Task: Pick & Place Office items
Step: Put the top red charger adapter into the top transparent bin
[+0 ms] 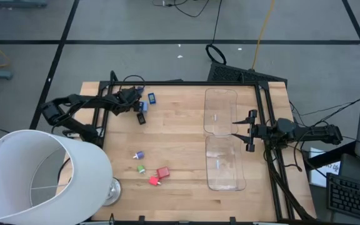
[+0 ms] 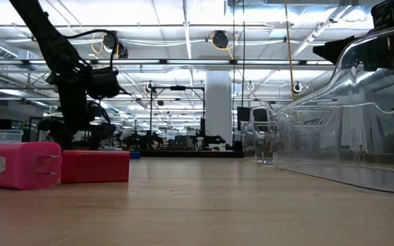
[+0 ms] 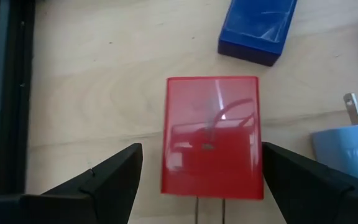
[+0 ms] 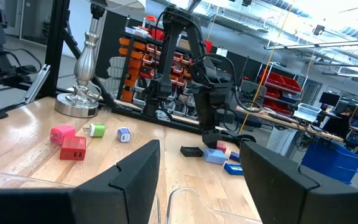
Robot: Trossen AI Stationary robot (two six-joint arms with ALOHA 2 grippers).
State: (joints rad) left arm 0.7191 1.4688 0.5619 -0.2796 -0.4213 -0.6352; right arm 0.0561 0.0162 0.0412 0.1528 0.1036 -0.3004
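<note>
Hovering left gripper [image 3: 197,186] at far-left table edge, jaws apart, straddling red plug block [image 3: 212,137], not yet clamped. Risk: off-centre close skews block into light-blue plug [image 3: 347,149]. Right gripper [image 1: 250,132] open over clear tray [image 1: 220,103].

Open-plan robotics lab: ceiling strip lights [image 2: 183,61], parts-bin racks [image 4: 166,59].

Small office items lie scattered on the wood: a translucent red block [image 3: 212,137], blue ones [image 3: 257,28], pink [image 2: 22,165].
</note>
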